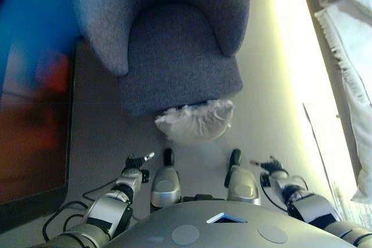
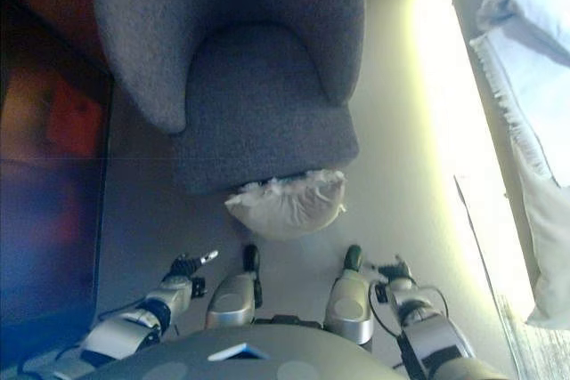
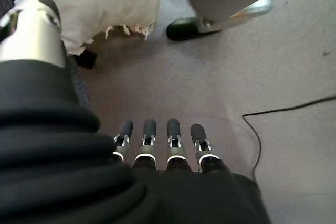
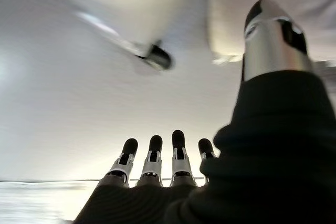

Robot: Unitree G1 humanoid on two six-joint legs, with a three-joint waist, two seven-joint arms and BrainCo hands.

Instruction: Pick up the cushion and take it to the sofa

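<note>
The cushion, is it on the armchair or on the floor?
On the floor. The white cushion lies against the grey armchair's front edge; both hands hang empty.

cushion (image 1: 195, 121): far edge tucked under armchair (image 1: 174, 56) seat, hidden | armchair: back cut off by top edge | bedding (image 1: 349, 39), beyond right hand's fingers (image 1: 268, 164): cut off at right edge | left-side blue shape (image 1: 29, 27): blurred, unidentifiable

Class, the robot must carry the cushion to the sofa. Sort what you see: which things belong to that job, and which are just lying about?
Belongs to the job:
cushion, on the floor against the seat front
grey sofa chair
left hand, open, empty
right hand, open, empty

Just lying about:
white bedding on the robot's right
dark panel on its left
</note>
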